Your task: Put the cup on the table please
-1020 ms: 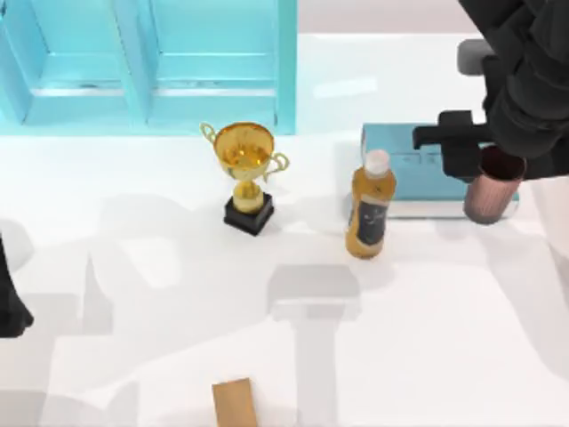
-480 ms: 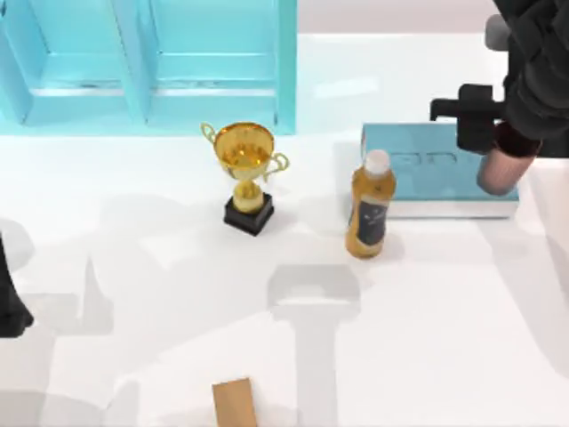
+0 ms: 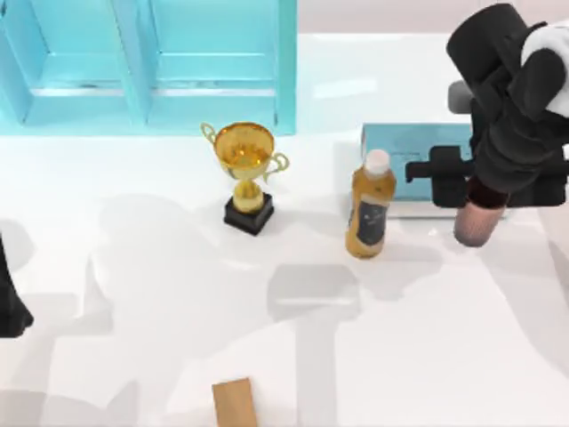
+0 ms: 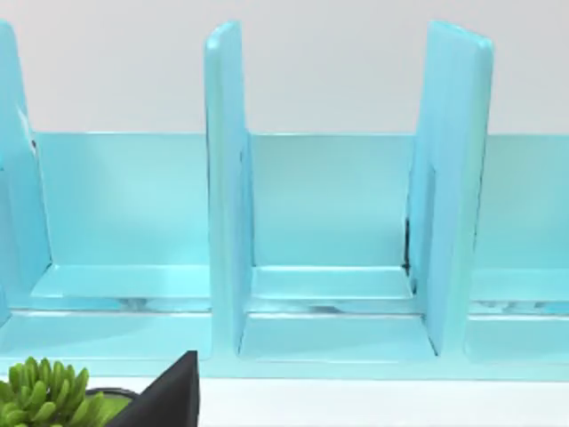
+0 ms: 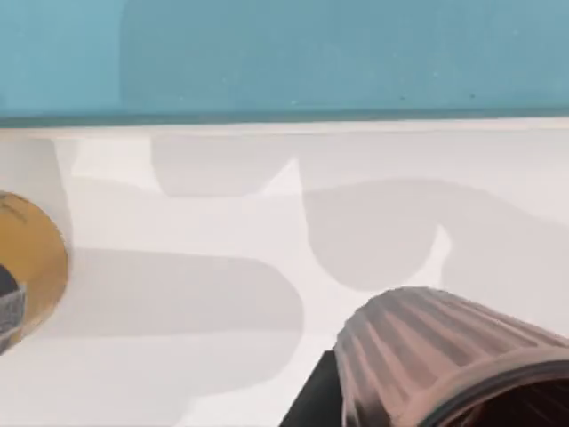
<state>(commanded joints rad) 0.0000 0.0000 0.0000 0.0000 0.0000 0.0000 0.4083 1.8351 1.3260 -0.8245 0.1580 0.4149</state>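
A rendered tabletop test scene: glossy white table (image 3: pixel 160 267), blue cabinet (image 3: pixel 151 62), assorted props.

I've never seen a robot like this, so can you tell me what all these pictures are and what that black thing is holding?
These are three cameras looking at one moment. One hangs above the table and looks down. The other two ride on the robot's wrists.

The robot has two black arms. Each ends in a two-finger grabber called an end effector. The right end effector is at the table's right side, holding a small copper-brown cup near the front edge of a flat teal block. The right wrist camera sees that cup up close. The left arm waits at the table's left edge; its wrist camera looks at the light blue cabinet and a little green plant.

Also on the table: a gold trophy, an amber bottle and a small brown card.
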